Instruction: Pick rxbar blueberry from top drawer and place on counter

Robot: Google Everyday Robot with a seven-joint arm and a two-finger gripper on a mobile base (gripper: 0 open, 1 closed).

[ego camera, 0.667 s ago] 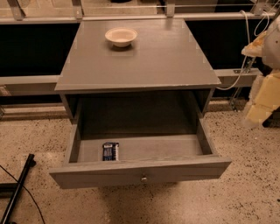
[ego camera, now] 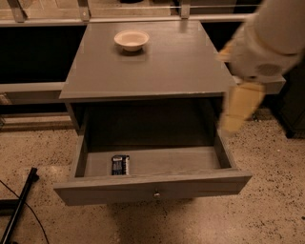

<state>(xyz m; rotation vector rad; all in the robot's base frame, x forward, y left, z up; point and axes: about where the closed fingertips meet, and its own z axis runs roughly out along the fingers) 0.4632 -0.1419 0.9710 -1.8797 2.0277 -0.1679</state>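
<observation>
The rxbar blueberry [ego camera: 120,165], a small dark blue bar, lies flat on the floor of the top drawer [ego camera: 152,188], near its front left. The grey drawer is pulled wide open, with its round knob [ego camera: 156,194] on the front panel. The grey counter [ego camera: 157,66] above it carries a small pale bowl [ego camera: 131,40] at the back. My gripper [ego camera: 239,112] hangs at the right, beside the counter's right front corner and above the drawer's right side, well away from the bar. My white arm [ego camera: 271,38] fills the upper right.
A black pole [ego camera: 19,209] and a thin cable lie on the speckled floor [ego camera: 267,209] at the lower left. A rail with metal posts [ego camera: 85,10] runs behind the cabinet. A dark object [ego camera: 295,109] stands at the far right.
My arm and gripper have swung in from the right edge towards the cabinet's right front corner. The drawer, the bar and the bowl have not moved.
</observation>
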